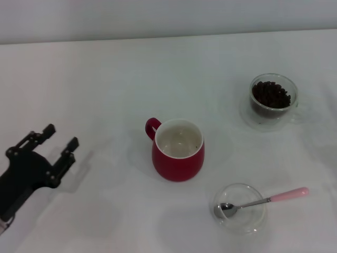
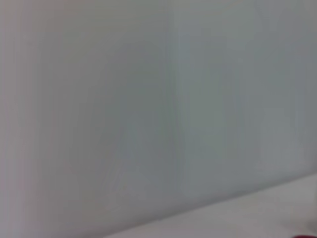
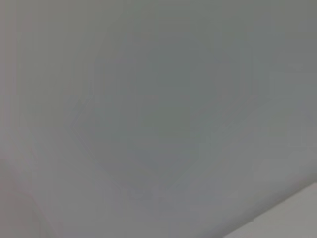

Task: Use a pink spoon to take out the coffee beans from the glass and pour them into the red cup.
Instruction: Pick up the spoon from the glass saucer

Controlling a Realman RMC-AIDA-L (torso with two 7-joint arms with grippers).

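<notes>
Four things sit on the white bench [image 1: 95, 74]: the red cup [image 1: 178, 150] mid-bench, the glass [image 1: 273, 100] of coffee beans [image 1: 271, 94] toward the far right, and near the front right a shallow clear dish [image 1: 240, 208] bearing the pink spoon [image 1: 263, 201]. Left gripper [image 1: 59, 142] hangs spread at the left edge, nothing between it and the cup.

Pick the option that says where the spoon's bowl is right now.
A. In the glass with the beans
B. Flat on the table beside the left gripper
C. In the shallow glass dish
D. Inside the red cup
C: the spoon lies with its metal bowl in the dish, its pink handle sticking out over the rim, away from the red cup.
</notes>
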